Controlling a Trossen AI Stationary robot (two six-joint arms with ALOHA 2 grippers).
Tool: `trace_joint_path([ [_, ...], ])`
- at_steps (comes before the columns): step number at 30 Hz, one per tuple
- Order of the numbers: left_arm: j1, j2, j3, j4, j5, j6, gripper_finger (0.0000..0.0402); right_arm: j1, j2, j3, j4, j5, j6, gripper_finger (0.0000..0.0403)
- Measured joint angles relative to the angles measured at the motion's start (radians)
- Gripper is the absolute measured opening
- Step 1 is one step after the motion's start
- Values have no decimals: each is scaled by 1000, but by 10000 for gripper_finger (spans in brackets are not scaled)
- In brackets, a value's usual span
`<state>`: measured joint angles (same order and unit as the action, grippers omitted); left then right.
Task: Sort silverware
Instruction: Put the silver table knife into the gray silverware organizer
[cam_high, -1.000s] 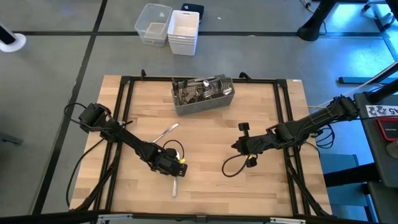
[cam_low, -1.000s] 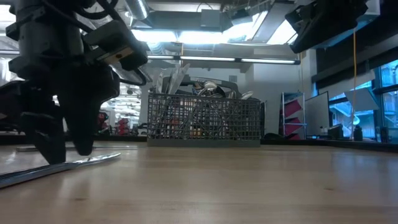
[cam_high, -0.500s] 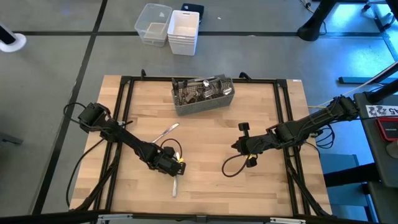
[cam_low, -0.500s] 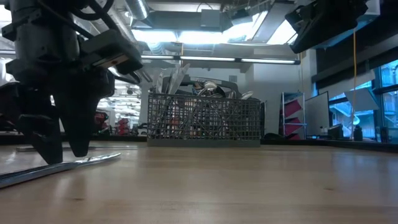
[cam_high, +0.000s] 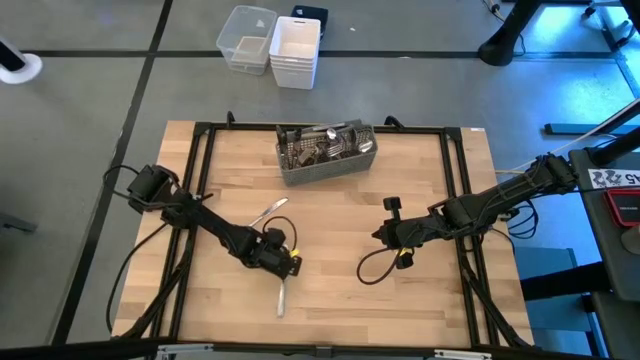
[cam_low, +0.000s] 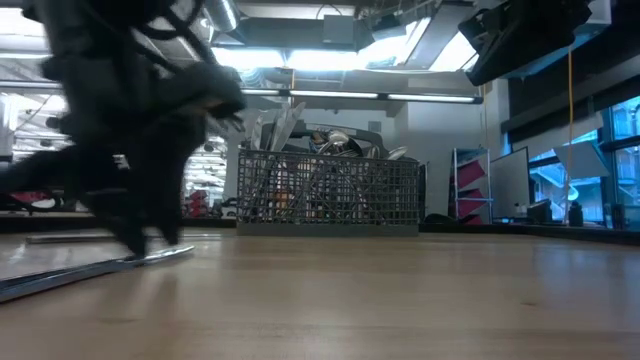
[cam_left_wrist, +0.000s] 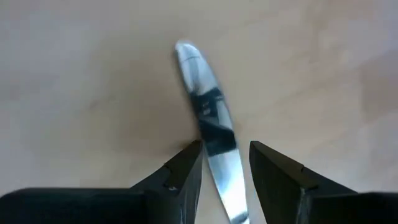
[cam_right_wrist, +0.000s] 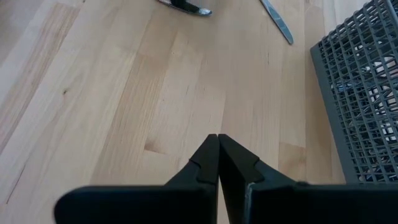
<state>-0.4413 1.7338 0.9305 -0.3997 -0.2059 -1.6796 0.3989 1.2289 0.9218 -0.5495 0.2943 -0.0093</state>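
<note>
A silver table knife (cam_high: 282, 297) lies flat on the wood near the table's near edge; it also shows in the low view (cam_low: 100, 268). My left gripper (cam_high: 282, 262) points down over one end of it, open, with one finger on each side of the knife (cam_left_wrist: 217, 134). A second utensil (cam_high: 268, 212) lies flat farther back. The rest of the silverware (cam_high: 322, 140) stands in the grey mesh caddy (cam_high: 325, 165). My right gripper (cam_high: 383, 236) hovers right of centre, shut and holding nothing (cam_right_wrist: 217, 155). My left gripper comes from above with its fingers across the knife, which lies flat on the table. One fingertip (cam_left_wrist: 189, 158) stands right at the knife's edge (cam_left_wrist: 206, 144), and the other stands apart from it. I cannot tell whether either touches.
The caddy (cam_low: 330, 190) stands at the far middle of the table. A black frame (cam_high: 200, 180) runs along the table's sides. White plastic bins (cam_high: 285, 45) sit on the floor beyond. Bare wood (cam_high: 340, 290) lies between the two arms.
My left gripper has shifted a little toward the table's far side, staying low over the knife; it is blurred in the low view. The knife and the other utensil lie where they were.
</note>
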Motion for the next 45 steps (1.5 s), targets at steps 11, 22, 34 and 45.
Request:
trace_joint_path([
  [11,13,0,44,4,1,86,126,0,0,0,0,0,0,10],
  [22,-4,41,43,30,5,79,127,0,0,0,-1,0,0,10],
  [34,29,54,45,-7,-23,88,127,0,0,0,-1,0,0,10],
  [45,159,54,46,-68,-39,307,127,0,0,0,0,0,0,10],
])
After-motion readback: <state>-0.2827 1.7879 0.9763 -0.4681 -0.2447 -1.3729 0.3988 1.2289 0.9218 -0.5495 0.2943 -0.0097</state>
